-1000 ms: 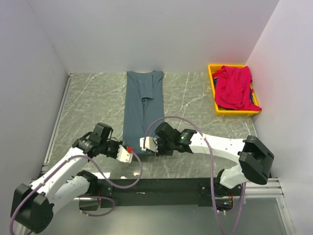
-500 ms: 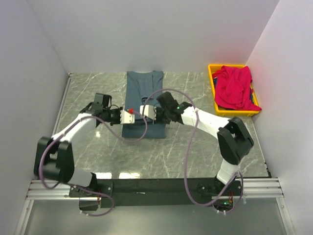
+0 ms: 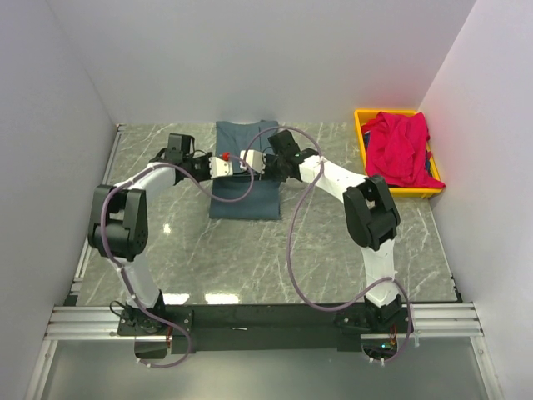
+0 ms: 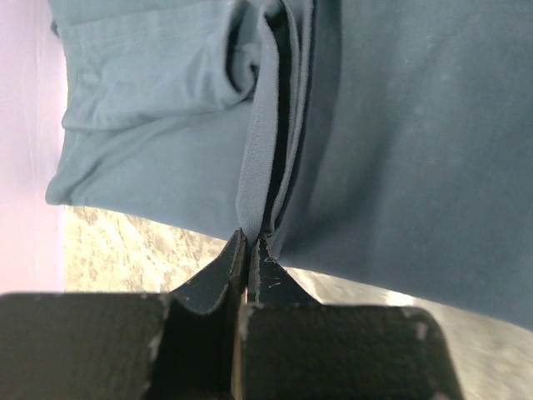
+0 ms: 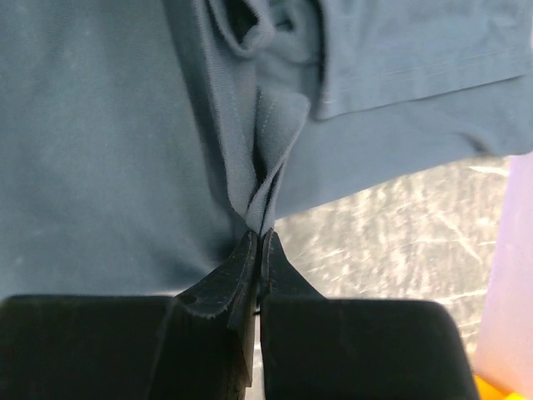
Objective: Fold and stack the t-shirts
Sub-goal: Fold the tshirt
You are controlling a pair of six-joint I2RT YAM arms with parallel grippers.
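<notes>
The dark blue-grey t-shirt (image 3: 244,193) lies at the back middle of the table, doubled over on itself into a short rectangle. Both arms reach far out over it. My left gripper (image 3: 226,163) is shut on a bunched edge of the blue-grey t-shirt (image 4: 166,158), with the cloth pinched at its tips (image 4: 250,243). My right gripper (image 3: 243,162) is shut on the neighbouring bunched edge of the same shirt (image 5: 100,150), which rises from its tips (image 5: 260,237). The crimson red t-shirt (image 3: 400,148) lies crumpled in the yellow bin (image 3: 398,192).
The yellow bin stands at the back right, against the right wall. White walls close the table at the back and on both sides. Grey marble tabletop (image 3: 250,258) shows between the shirt and the arm bases.
Both grippers have carried the shirt's near hem from the table's front towards its far end, doubling the long strip over. The arms are now stretched out.
</notes>
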